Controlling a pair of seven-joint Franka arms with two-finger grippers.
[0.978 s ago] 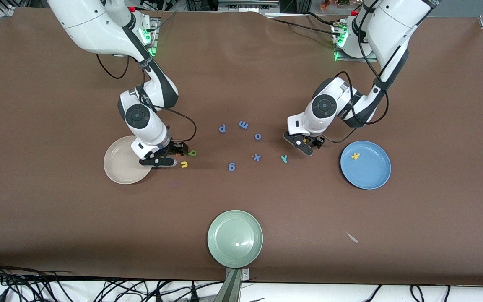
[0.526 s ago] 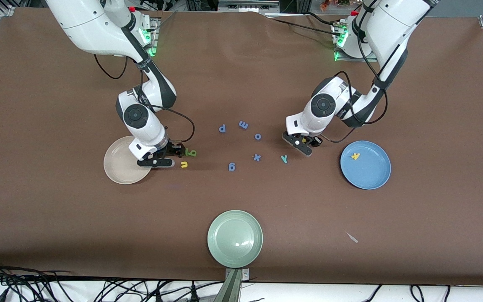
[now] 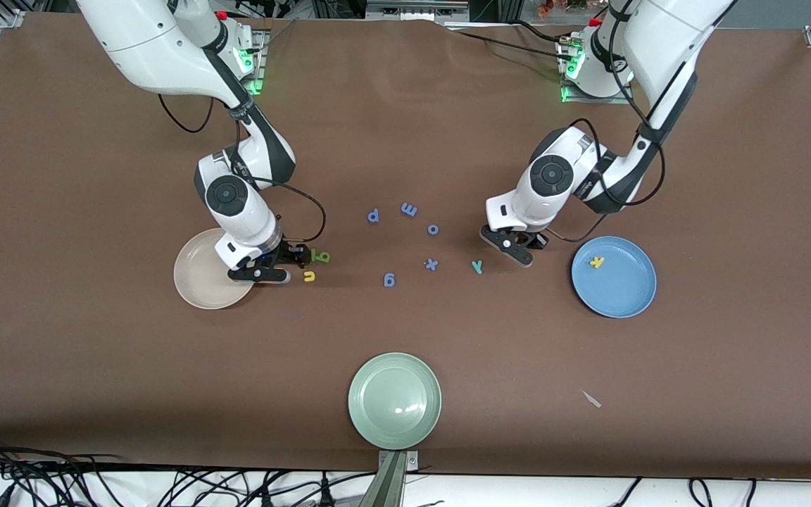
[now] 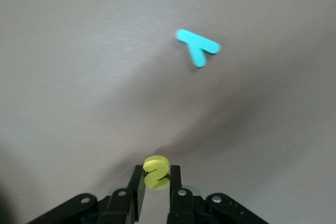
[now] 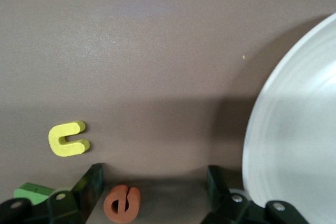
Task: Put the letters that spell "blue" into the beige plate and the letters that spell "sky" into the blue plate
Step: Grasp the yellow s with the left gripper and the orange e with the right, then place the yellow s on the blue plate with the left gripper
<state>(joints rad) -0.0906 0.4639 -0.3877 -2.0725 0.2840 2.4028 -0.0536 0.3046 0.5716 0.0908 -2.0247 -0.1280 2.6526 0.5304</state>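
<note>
My left gripper (image 3: 516,251) (image 4: 156,178) is shut on the yellow s (image 4: 156,170), low over the table between the teal y (image 3: 476,267) (image 4: 198,47) and the blue plate (image 3: 624,292). A yellow k (image 3: 596,263) lies in that plate. My right gripper (image 3: 273,267) (image 5: 155,182) stands open at the beige plate's (image 3: 194,278) (image 5: 294,145) edge. The orange e (image 5: 122,203) lies flat between its fingers, closer to one of them. The yellow u (image 3: 309,276) (image 5: 68,140) and the green l and b (image 3: 320,257) lie just beside it.
Several all-blue letters lie mid-table, among them a p (image 3: 373,215), an o (image 3: 433,229) and an x (image 3: 431,265). A pale green plate (image 3: 394,400) sits at the table edge nearest the front camera. A small scrap (image 3: 591,399) lies toward the left arm's end.
My left gripper has shut on the yellow s and shifted slightly toward the blue plate. My right gripper has edged toward the beige plate and stays open.
</note>
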